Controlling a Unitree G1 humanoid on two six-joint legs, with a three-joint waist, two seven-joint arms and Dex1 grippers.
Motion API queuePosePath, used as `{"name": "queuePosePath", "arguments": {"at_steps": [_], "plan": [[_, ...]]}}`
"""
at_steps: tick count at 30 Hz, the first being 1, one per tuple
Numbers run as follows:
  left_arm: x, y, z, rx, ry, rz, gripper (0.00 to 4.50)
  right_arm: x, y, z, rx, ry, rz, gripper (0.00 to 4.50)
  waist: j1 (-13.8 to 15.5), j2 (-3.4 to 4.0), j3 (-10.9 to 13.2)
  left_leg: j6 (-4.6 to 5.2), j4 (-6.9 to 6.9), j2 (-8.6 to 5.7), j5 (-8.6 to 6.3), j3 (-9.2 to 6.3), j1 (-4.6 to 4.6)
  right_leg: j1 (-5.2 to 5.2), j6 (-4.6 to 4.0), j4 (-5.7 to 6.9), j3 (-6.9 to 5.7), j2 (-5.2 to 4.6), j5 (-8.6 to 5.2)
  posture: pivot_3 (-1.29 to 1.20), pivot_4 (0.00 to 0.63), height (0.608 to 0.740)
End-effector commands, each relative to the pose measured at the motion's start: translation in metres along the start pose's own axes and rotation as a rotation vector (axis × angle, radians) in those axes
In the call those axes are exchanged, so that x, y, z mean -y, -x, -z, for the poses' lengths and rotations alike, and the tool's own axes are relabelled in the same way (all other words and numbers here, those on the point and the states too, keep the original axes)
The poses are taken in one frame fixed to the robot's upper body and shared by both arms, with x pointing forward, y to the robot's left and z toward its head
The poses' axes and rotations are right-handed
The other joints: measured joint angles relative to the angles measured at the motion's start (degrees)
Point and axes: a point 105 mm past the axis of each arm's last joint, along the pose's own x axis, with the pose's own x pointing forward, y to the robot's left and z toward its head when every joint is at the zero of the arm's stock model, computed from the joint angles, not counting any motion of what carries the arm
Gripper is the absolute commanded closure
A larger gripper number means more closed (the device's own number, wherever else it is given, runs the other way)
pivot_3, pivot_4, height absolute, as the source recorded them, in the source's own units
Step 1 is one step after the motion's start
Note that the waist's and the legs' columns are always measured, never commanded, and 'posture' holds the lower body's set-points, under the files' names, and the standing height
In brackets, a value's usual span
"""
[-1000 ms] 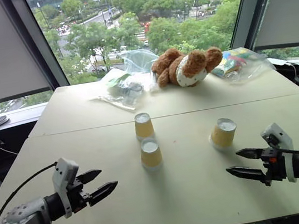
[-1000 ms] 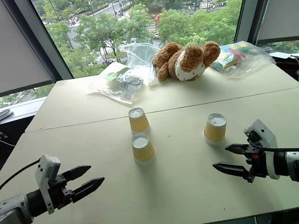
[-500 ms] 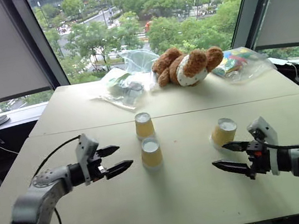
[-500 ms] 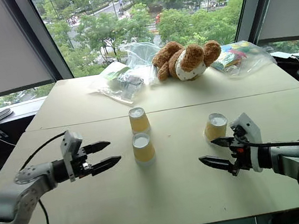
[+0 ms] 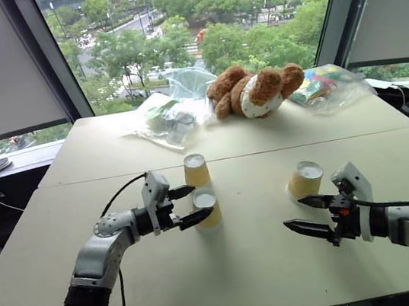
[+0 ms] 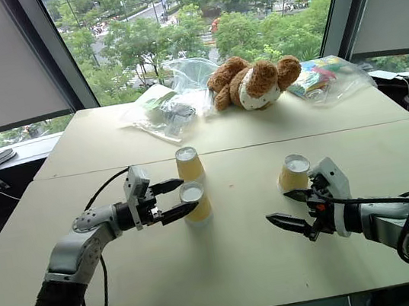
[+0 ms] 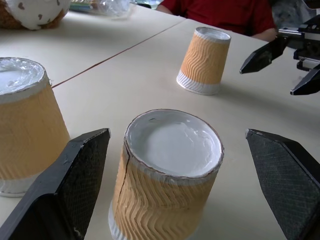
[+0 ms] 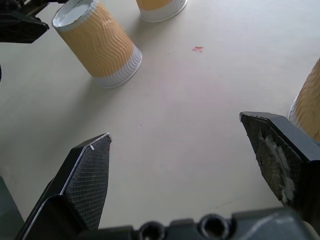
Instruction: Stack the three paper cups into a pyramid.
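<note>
Three paper cups stand upside down on the table (image 5: pixel 253 269), none stacked: the near cup (image 5: pixel 207 208) and the far cup (image 5: pixel 196 170) sit one behind the other near the middle, just apart, and the right cup (image 5: pixel 305 180) stands well off to the right. A second ago the left gripper (image 5: pixel 188 205) hung near the table's front left corner, well away from any cup; since then it has swung in toward the middle, and its spread fingers now reach around the near cup, one on each side, with gaps visible in the left wrist view, so nothing is pinched. The right gripper (image 5: pixel 304 213) has drawn in slightly toward the right cup and now hovers just in front of it, fingers spread wide and empty, one fingertip close beside the cup's base. All three cups sit where they were. Counted otherwise: two grippers, one stuffed bear (image 5: pixel 255 90) lying at the far edge, and clear plastic bags (image 5: pixel 175 111) on either side of it.
</note>
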Motion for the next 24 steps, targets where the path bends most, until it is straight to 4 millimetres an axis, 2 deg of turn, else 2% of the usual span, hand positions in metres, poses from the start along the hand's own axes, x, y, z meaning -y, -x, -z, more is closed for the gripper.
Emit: {"name": "queuePosePath", "arguments": {"at_steps": [1,2,4,5,11,15,19,24], "plan": [[-0.002,-0.004,-0.005,0.013,-0.063,0.006,0.58,-0.005,0.000,-0.009,0.033,0.033,-0.003,0.00,0.01,-0.01,0.00,0.00,0.00,0.00,0.00,0.00,0.00,0.00,0.00,0.00,0.00,0.00,0.00,0.00,0.150,0.740],[-0.003,-0.006,-0.004,0.016,-0.067,0.002,0.93,-0.004,0.001,-0.009,0.035,0.034,0.002,0.00,0.01,-0.01,0.00,0.00,0.01,0.00,0.00,0.00,0.00,0.00,0.00,0.00,0.00,0.00,0.00,0.00,0.150,0.740],[-0.004,-0.009,-0.004,0.036,-0.059,-0.003,1.92,-0.004,0.001,-0.010,0.038,0.034,0.008,0.00,0.07,-0.01,0.00,0.00,0.02,0.00,0.00,0.00,0.00,0.00,0.00,0.01,0.00,0.00,0.00,0.00,0.150,0.740],[-0.004,-0.011,-0.006,0.050,-0.050,-0.003,2.13,-0.004,0.001,-0.010,0.039,0.033,0.010,0.00,0.11,-0.01,0.00,0.00,0.03,0.00,0.00,0.00,0.00,0.01,0.00,0.01,0.00,0.00,0.00,0.00,0.150,0.740],[0.003,-0.020,-0.015,0.109,-0.053,0.003,2.14,-0.004,0.002,-0.008,0.041,0.024,0.017,0.00,0.07,-0.01,0.01,0.00,0.03,-0.01,0.00,0.00,0.00,0.00,0.01,0.02,0.00,0.00,0.00,0.00,0.150,0.740],[0.023,-0.042,-0.022,0.151,-0.066,0.054,2.14,-0.001,0.006,-0.008,0.042,0.021,0.036,0.00,0.21,-0.02,0.01,0.00,0.06,-0.02,0.00,0.00,-0.03,0.01,0.01,0.02,0.00,-0.01,0.01,0.00,0.150,0.740],[0.027,-0.071,-0.017,0.146,-0.088,0.059,2.14,0.000,0.009,-0.010,0.049,0.020,0.055,0.00,0.29,-0.04,0.02,0.00,0.08,-0.04,0.00,-0.01,-0.02,0.05,0.03,0.02,-0.01,-0.01,0.02,0.00,0.150,0.740],[0.029,-0.092,-0.012,0.129,-0.116,0.087,2.14,0.000,0.016,-0.010,0.047,0.017,0.073,0.00,0.01,-0.05,0.02,0.00,0.03,-0.01,0.00,0.04,-0.01,0.00,0.04,0.03,-0.01,0.01,0.02,0.00,0.150,0.740]]}}
